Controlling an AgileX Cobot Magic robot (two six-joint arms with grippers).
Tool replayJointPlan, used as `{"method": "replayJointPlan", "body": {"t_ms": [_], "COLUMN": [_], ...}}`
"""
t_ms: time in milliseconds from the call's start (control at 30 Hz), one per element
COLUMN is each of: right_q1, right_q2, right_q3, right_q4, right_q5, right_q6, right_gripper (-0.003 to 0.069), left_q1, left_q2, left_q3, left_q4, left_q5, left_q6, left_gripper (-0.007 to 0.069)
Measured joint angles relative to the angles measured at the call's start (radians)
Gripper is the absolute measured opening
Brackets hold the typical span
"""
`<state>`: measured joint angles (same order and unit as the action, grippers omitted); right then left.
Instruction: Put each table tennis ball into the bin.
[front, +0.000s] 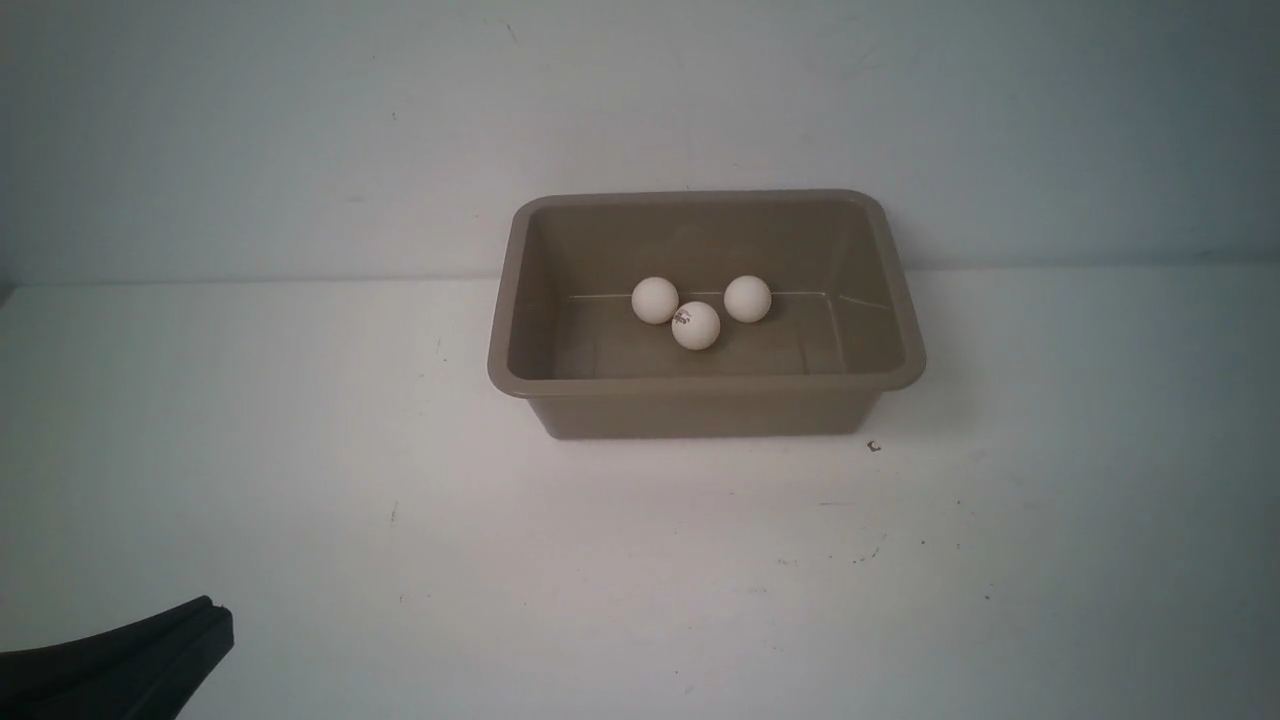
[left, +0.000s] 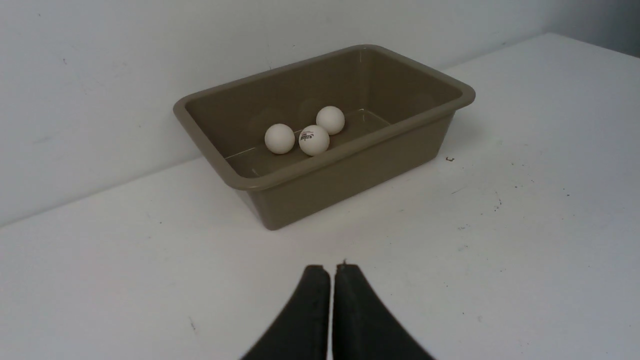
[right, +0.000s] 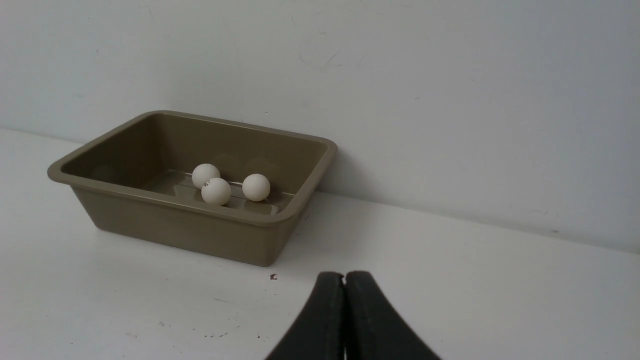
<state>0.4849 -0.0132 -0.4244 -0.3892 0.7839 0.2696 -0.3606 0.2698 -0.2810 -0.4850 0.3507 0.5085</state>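
The taupe bin (front: 700, 385) stands at the back of the white table against the wall. Three off-white table tennis balls lie on its floor: one to the left (front: 655, 300), one to the right (front: 747, 298), and one with a small dark mark (front: 696, 325) in front of them. My left gripper (front: 215, 620) sits at the near left corner of the table, shut and holding nothing; its fingertips (left: 315, 275) press together well short of the bin (left: 350, 175). My right gripper (right: 344, 276) is out of the front view, shut and empty, off to the bin's (right: 190, 227) right.
A white wall rises directly behind the bin. A tiny dark speck (front: 874, 446) lies on the table by the bin's near right corner, with faint scuff marks (front: 870, 550) nearer to me.
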Motion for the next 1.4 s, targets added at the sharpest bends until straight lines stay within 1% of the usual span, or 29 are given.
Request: {"method": "replayJointPlan", "body": {"t_ms": [100, 167, 233, 300, 333, 367, 433, 467, 567, 733, 933, 1233, 1400], "right_q1": [0.0, 0.0, 0.0, 0.0, 0.0, 0.0, 0.0, 0.0, 0.0, 0.0, 0.0, 0.0, 0.0], "right_q2": [0.0, 0.0, 0.0, 0.0, 0.0, 0.0, 0.0, 0.0, 0.0, 0.0, 0.0, 0.0, 0.0], "right_q3": [0.0, 0.0, 0.0, 0.0, 0.0, 0.0, 0.0, 0.0, 0.0, 0.0, 0.0, 0.0, 0.0], "right_q4": [0.0, 0.0, 0.0, 0.0, -0.001, -0.001, -0.001, -0.001, -0.001, -0.002, -0.004, -0.004, -0.004], "right_q5": [0.001, 0.001, 0.001, 0.001, 0.001, 0.001, 0.001, 0.001, 0.001, 0.002, 0.002, 0.002, 0.002], "right_q6": [0.0, 0.0, 0.0, 0.0, 0.0, 0.0, 0.0, 0.0, 0.0, 0.0, 0.0, 0.0, 0.0], "right_gripper": [-0.0018, -0.0018, -0.0018, -0.0018, -0.0018, -0.0018, -0.0018, -0.0018, -0.0018, -0.0018, -0.0018, -0.0018, -0.0018], "left_q1": [0.002, 0.036, 0.129, 0.225, 0.298, 0.337, 0.396, 0.442, 0.489, 0.498, 0.498, 0.498, 0.498], "left_q2": [-0.003, -0.022, -0.065, -0.115, -0.153, -0.185, -0.228, -0.258, -0.281, -0.281, -0.281, -0.281, -0.281], "left_q3": [0.0, 0.0, 0.0, 0.005, 0.014, 0.023, 0.047, 0.079, 0.149, 0.284, 0.309, 0.309, 0.309], "left_q4": [0.001, 0.017, 0.048, 0.051, 0.05, 0.049, 0.045, 0.039, 0.004, -0.066, -0.108, -0.039, -0.031], "left_q5": [0.01, 0.012, 0.011, 0.011, 0.011, 0.008, 0.007, 0.007, 0.007, 0.007, 0.007, -0.037, -0.083], "left_q6": [0.001, 0.032, 0.073, 0.083, 0.084, 0.084, 0.083, 0.077, 0.043, -0.009, -0.014, -0.014, -0.014], "left_gripper": [-0.0004, -0.0004, -0.0004, -0.0004, -0.0004, -0.0004, -0.0004, -0.0004, -0.0004, -0.0004, -0.0004, -0.0004, -0.0004]}}
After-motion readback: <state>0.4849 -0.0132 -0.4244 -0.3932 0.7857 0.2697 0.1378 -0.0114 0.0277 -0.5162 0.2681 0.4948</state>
